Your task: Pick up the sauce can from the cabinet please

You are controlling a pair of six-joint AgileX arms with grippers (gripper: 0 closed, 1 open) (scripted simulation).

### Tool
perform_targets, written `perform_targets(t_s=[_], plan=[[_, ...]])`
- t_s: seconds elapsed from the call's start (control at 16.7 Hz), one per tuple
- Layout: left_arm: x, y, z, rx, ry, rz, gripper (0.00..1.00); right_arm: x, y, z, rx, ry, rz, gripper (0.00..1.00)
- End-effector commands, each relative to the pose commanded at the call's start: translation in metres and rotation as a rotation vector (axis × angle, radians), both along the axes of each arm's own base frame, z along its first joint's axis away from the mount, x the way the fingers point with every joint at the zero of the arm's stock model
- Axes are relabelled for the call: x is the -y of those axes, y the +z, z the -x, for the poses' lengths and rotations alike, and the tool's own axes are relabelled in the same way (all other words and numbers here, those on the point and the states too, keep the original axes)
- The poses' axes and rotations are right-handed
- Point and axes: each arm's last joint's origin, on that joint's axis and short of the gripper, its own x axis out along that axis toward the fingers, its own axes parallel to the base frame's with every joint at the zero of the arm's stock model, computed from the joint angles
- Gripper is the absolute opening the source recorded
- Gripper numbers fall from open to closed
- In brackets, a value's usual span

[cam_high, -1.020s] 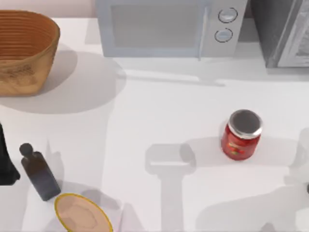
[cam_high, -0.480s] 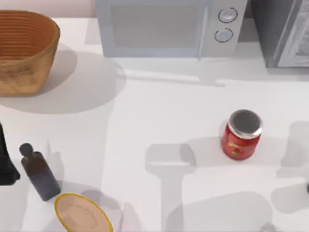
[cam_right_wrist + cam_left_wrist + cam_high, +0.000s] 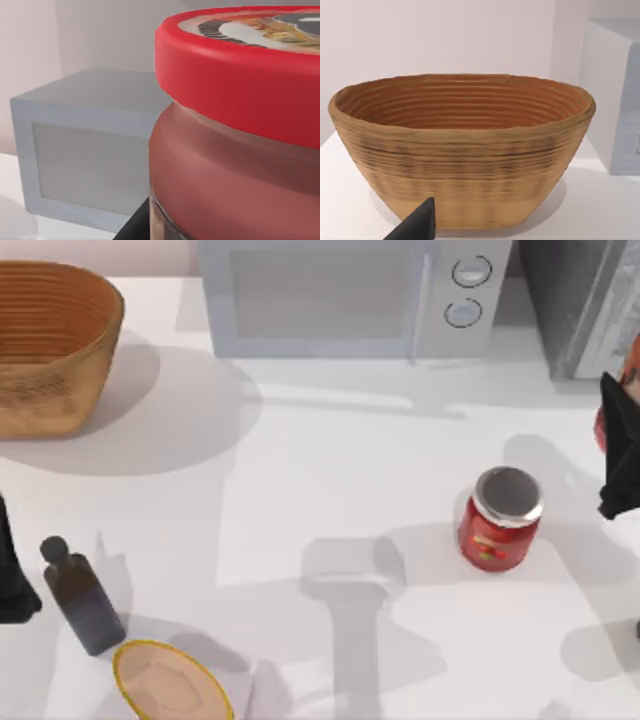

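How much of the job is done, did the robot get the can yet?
Nearly. At the top view's right edge the right gripper is by the sauce can, just in front of the cabinet. The right wrist view shows the can's red rim very close, so it looks held, though the fingers are hidden. Left: lifting it clear. The left gripper waits near the basket.

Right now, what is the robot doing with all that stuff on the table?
The right gripper is at the table's right edge, just in front of the cabinet, with the sauce can right up against its wrist camera, so it seems to be holding it. The red jar stands untouched on the table. The left arm sits parked at the left edge, facing the basket.
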Motion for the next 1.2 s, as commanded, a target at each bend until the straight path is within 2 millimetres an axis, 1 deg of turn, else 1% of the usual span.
perform_targets(t_s=[0.12,0.18,0.36,0.48,0.66,0.78,0.9,1.02,1.2], plan=[[0.0,0.0,0.0,0.0,0.0,0.0,1.0,-0.026,-0.005,-0.023,-0.008,0.073,0.004,0.0],[0.0,0.0,0.0,0.0,0.0,0.0,1.0,-0.041,-0.01,-0.034,-0.012,0.11,0.006,0.0],[0.0,0.0,0.0,0.0,0.0,0.0,1.0,-0.088,-0.038,-0.058,-0.026,0.217,0.013,0.0],[0.0,0.0,0.0,0.0,0.0,0.0,1.0,-0.117,-0.062,-0.065,-0.034,0.282,0.018,0.0],[0.0,0.0,0.0,0.0,0.0,0.0,1.0,-0.152,-0.1,-0.066,-0.045,0.364,0.023,0.0],[0.0,0.0,0.0,0.0,0.0,0.0,1.0,-0.167,-0.119,-0.063,-0.047,0.403,0.024,0.0],[0.0,0.0,0.0,0.0,0.0,0.0,1.0,-0.176,-0.131,-0.059,-0.047,0.429,0.024,0.0],[0.0,0.0,0.0,0.0,0.0,0.0,1.0,-0.179,-0.135,-0.058,-0.047,0.438,0.024,0.0],[0.0,0.0,0.0,0.0,0.0,0.0,1.0,-0.179,-0.135,-0.058,-0.047,0.438,0.024,0.0]])
